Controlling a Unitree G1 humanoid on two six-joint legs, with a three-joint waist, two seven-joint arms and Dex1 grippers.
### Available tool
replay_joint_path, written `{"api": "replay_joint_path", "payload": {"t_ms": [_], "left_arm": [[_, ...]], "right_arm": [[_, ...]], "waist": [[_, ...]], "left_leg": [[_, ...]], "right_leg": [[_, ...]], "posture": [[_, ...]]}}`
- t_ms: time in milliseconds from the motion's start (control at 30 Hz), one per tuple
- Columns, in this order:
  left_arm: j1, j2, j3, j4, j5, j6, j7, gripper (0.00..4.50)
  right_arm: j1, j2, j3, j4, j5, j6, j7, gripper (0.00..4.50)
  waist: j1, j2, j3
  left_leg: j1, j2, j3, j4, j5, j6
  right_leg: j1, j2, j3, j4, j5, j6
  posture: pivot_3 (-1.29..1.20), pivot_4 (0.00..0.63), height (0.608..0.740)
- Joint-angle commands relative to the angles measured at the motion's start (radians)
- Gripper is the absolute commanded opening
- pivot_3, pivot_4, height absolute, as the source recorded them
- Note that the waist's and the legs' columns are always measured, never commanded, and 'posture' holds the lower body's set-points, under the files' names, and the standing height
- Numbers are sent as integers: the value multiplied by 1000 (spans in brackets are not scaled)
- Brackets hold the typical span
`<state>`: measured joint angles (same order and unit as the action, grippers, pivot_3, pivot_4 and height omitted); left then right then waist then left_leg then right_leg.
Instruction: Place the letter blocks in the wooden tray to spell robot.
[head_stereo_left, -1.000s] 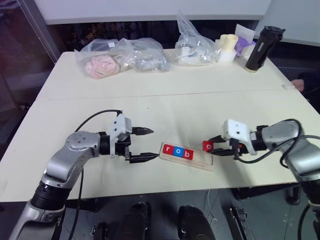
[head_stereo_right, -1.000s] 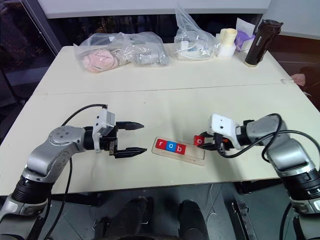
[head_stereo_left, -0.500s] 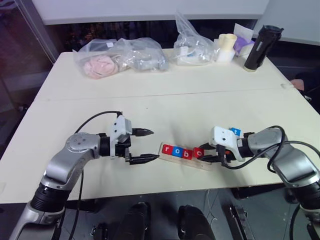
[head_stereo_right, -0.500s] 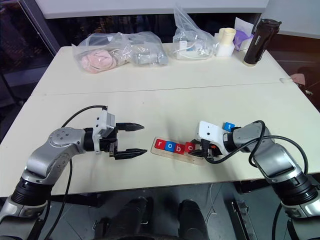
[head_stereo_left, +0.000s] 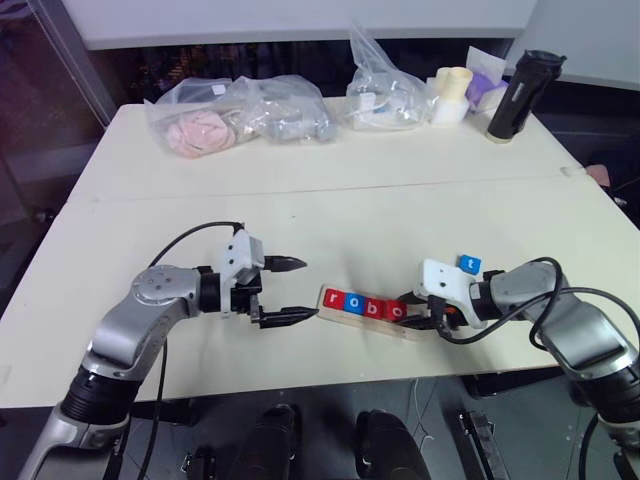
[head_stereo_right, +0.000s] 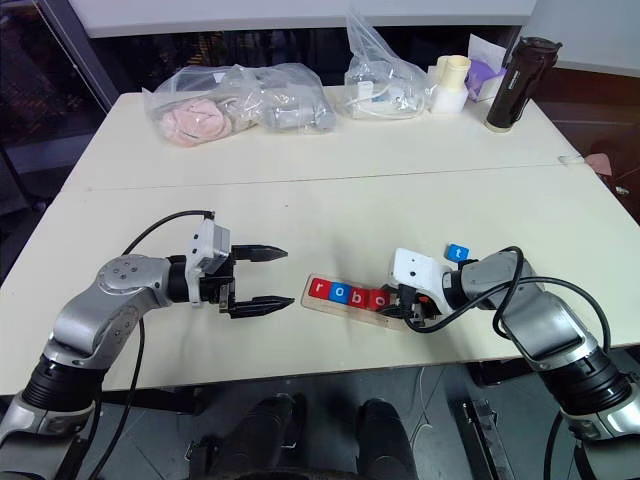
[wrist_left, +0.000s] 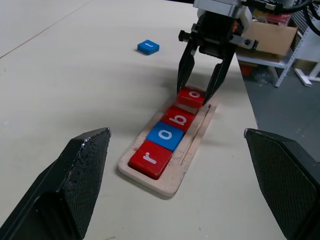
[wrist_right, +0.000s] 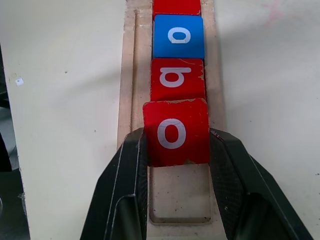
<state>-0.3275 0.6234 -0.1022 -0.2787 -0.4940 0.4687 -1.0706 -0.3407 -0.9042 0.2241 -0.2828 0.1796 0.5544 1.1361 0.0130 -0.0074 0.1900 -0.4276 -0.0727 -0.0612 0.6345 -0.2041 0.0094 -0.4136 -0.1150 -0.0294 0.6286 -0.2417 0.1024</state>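
The wooden tray (head_stereo_left: 412, 327) lies near the table's front edge, with the letter blocks r (head_stereo_left: 334, 299), o (head_stereo_left: 351, 303) and b (head_stereo_left: 372, 308) in a row from its left end. My right gripper (head_stereo_left: 405, 307) is shut on a red o block (wrist_right: 175, 132), held slightly tilted in the fourth place against the b. The tray's last slot (wrist_right: 181, 200) is bare. A blue t block (head_stereo_left: 468, 264) lies on the table behind the right gripper. My left gripper (head_stereo_left: 303, 288) hovers open just left of the tray, holding nothing.
Plastic bags (head_stereo_left: 240, 115) of items, a second bag (head_stereo_left: 385, 95), pale cups (head_stereo_left: 455, 95) and a black bottle (head_stereo_left: 522, 95) line the table's far edge. The tray sits close to the table's front edge.
My right gripper has carried the red o block left and down, from beside the tray's right end into the tray next to the b. The left arm has stayed still.
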Motion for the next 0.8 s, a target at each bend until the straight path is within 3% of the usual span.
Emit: {"api": "replay_joint_path", "payload": {"t_ms": [33,200,233,467,600,800], "left_arm": [[-4,1,22,-36,-23,-6,0,4500],[-4,2,24,-35,-24,-6,0,4500],[-3,3,24,-35,-24,-6,-1,4500],[-5,2,23,-34,-26,-6,0,4500],[-7,0,14,-34,-23,-8,2,4500],[-10,1,15,-33,-27,-5,-1,4500]], "right_arm": [[-3,0,-6,-21,4,-11,3,1648],[-5,1,-6,-34,13,-1,8,4280],[-7,1,-7,-36,14,2,9,4485],[-46,15,-47,-4,11,-12,-20,4485],[-102,44,-89,117,-50,-78,-134,4485],[-81,41,-96,181,-103,-142,-193,4485]], "waist": [[0,0,0],[0,0,0],[0,0,0],[0,0,0],[0,0,0],[1,0,0]], "left_leg": [[0,0,0,0,0,0],[0,0,0,0,0,0],[0,0,0,0,0,0],[0,0,0,0,0,0],[0,0,0,0,0,0],[0,0,0,-2,0,0]], "right_leg": [[0,0,0,0,0,0],[0,0,0,0,0,0],[0,0,0,0,0,0],[0,0,0,0,0,0],[0,0,0,0,0,0],[-1,0,0,0,0,0]], "posture": [[0,150,725],[0,150,725],[0,150,725],[0,150,725],[0,150,725],[0,150,725]]}}
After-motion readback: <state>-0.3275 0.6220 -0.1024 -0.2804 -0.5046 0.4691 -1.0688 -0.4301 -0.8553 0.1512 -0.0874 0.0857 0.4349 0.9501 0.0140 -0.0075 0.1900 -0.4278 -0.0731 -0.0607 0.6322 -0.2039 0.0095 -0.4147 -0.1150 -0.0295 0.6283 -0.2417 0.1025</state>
